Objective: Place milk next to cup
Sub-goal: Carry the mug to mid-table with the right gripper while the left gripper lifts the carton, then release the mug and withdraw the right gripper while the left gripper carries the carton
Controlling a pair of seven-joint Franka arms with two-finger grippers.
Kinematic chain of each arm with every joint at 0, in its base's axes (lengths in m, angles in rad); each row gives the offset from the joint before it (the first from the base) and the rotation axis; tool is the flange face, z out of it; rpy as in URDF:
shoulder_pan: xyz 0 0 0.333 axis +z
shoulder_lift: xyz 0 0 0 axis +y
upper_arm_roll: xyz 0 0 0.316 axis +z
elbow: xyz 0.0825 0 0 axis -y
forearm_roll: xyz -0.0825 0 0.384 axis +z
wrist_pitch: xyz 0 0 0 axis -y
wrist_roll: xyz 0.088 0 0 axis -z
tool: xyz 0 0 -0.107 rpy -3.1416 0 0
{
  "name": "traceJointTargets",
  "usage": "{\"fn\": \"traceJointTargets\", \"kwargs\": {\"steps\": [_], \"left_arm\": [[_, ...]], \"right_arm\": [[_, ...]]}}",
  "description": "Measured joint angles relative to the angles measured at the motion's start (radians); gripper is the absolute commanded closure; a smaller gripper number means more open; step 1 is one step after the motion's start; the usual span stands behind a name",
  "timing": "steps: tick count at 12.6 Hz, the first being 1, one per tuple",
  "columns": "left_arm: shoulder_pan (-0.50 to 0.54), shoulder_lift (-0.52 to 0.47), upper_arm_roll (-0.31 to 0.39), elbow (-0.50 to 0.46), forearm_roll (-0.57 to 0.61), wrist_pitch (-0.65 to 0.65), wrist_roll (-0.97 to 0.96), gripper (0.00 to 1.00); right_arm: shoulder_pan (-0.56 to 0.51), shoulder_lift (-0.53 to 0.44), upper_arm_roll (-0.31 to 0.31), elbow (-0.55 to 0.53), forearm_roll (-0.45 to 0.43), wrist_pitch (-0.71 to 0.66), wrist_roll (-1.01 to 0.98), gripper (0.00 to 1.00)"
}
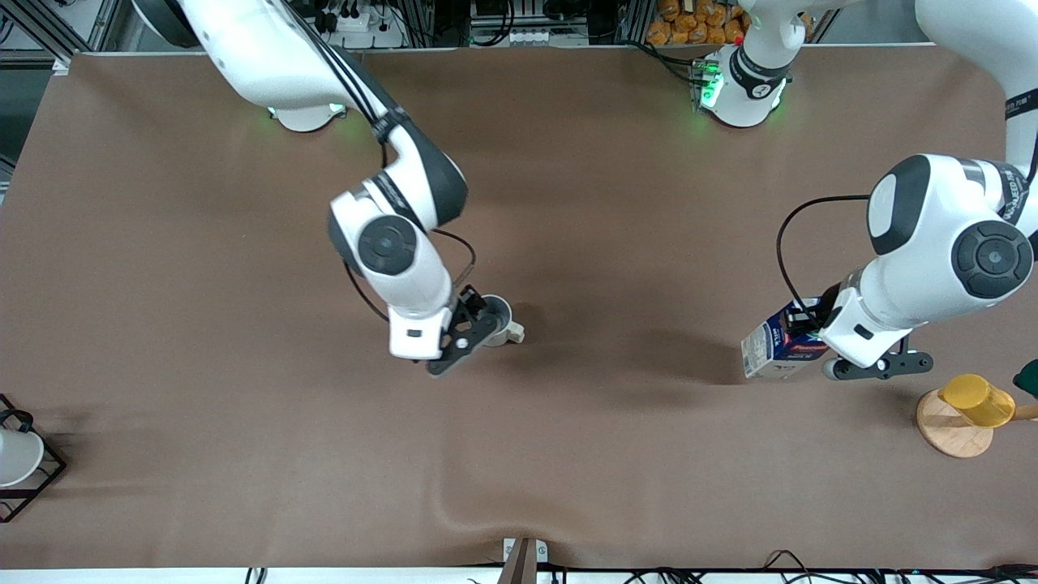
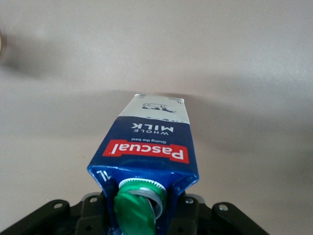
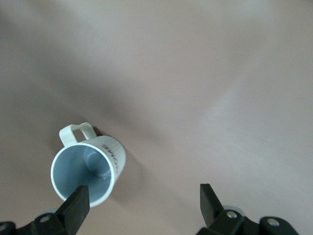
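Observation:
The milk, a dark blue and white carton with a red band and green cap, is tilted in my left gripper at the left arm's end of the table. In the left wrist view the fingers clamp the carton's top on both sides of the cap. The cream-white cup stands upright mid-table, its handle toward the left arm's end. My right gripper hangs open just over it; in the right wrist view one fingertip overlaps the cup's rim and the gripper is empty.
A yellow cup lies on a wooden disc, nearer the front camera than the milk. A dark green object shows at that table end. A white cup in a black wire rack sits at the right arm's end. Brown cloth covers the table.

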Motion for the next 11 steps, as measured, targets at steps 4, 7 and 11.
{"fn": "traceJointTargets", "kwargs": {"steps": [4, 7, 11], "left_arm": [[-0.036, -0.038, -0.015, -0.001, -0.018, -0.076, -0.032, 0.52], [-0.113, -0.051, -0.038, -0.002, -0.021, -0.112, -0.143, 0.52], [-0.138, -0.05, -0.168, -0.005, -0.022, -0.114, -0.31, 0.52]], "right_arm": [[-0.124, -0.104, -0.006, 0.0, 0.0, -0.122, 0.027, 0.0], [-0.244, -0.159, -0.01, -0.001, 0.0, -0.249, 0.056, 0.0], [-0.393, -0.25, -0.011, -0.001, -0.001, -0.398, 0.078, 0.0]]}}
